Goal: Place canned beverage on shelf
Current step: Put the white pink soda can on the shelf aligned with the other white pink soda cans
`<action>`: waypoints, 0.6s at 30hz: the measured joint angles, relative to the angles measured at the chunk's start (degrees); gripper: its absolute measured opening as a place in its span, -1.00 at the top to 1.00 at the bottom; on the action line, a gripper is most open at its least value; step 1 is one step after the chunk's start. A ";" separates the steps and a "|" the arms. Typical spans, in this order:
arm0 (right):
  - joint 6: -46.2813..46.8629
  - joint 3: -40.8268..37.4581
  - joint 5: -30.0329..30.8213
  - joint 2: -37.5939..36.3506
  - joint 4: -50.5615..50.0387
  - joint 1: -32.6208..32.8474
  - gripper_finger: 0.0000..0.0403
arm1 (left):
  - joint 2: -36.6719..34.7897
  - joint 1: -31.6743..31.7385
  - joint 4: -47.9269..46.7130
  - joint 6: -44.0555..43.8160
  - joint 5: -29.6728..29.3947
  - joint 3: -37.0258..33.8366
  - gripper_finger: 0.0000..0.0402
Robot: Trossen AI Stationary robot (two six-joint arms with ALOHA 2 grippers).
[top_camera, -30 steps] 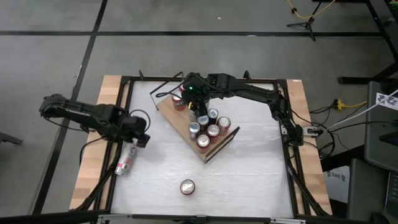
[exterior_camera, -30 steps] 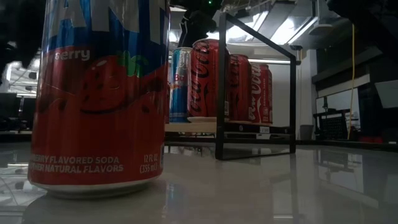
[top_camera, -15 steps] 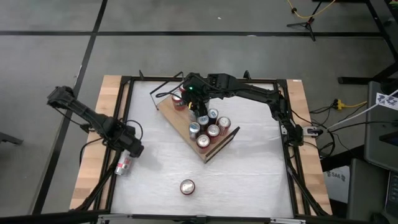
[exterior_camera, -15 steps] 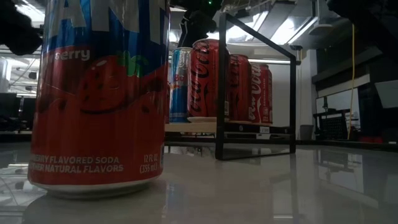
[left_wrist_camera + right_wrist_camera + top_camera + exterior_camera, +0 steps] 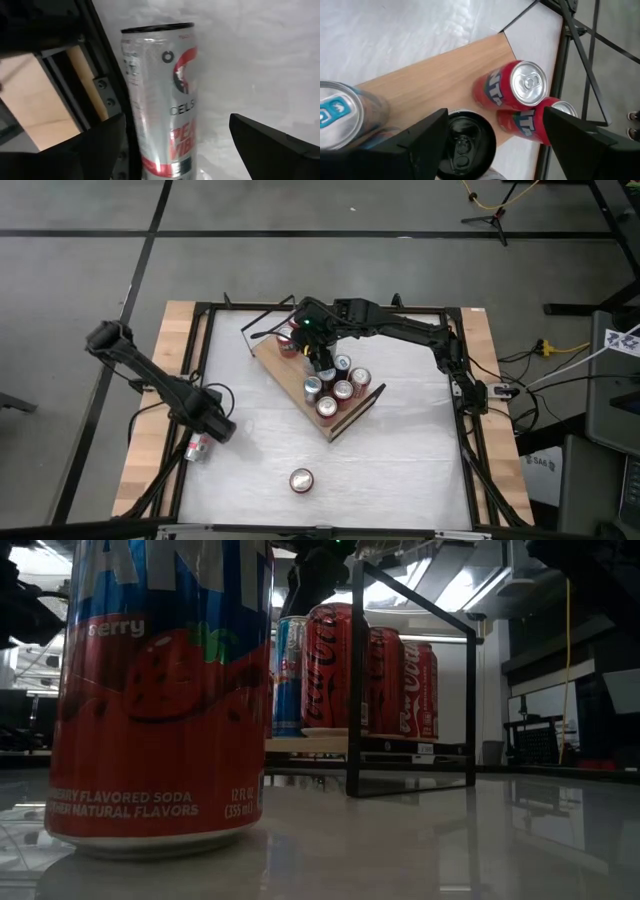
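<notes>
Near can: a red strawberry-soda can (image 5: 160, 690) stands upright at the front of the worktop (image 5: 400, 470), long axis vertical, untouched; seen from above as a round top.
Lying can: a slim silver can (image 5: 160, 100) rests on its side at the left edge of the worktop, beside the black frame rail (image 5: 107, 100); its long axis runs along that edge and its lidded end points away from the left gripper.
Left gripper: the left gripper (image 5: 212, 423) hovers just over the silver can, fingers spread wide on either side, nothing clamped.
Step in hand: judged as the approach to picking up the lying can.
Next move: likely calls for lowering until the fingers straddle the body across its long axis, closing, then turning it upright for the shelf.
Shelf: the shelf (image 5: 285, 370) sits askew mid-worktop, holding upright cans (image 5: 335, 388) toward one end, bare board in between and two red cans (image 5: 520, 95) at the other end.
Right gripper: the right gripper (image 5: 318, 358) hangs over the shelf above a black-topped can (image 5: 467, 142), fingers parted; whether it grips is not clear.
</notes>
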 joint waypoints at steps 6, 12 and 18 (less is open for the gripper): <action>-0.02 0.00 0.00 0.00 0.01 0.00 -0.57 | 3.97 0.00 3.08 -2.29 0.00 0.00 -0.75; -0.02 0.00 0.00 0.00 0.01 0.00 -0.57 | 8.09 0.02 3.18 -2.48 0.87 0.00 -0.75; -0.02 -0.02 0.00 0.00 0.03 0.00 -0.57 | 12.14 0.02 3.36 -2.11 0.70 0.00 -0.75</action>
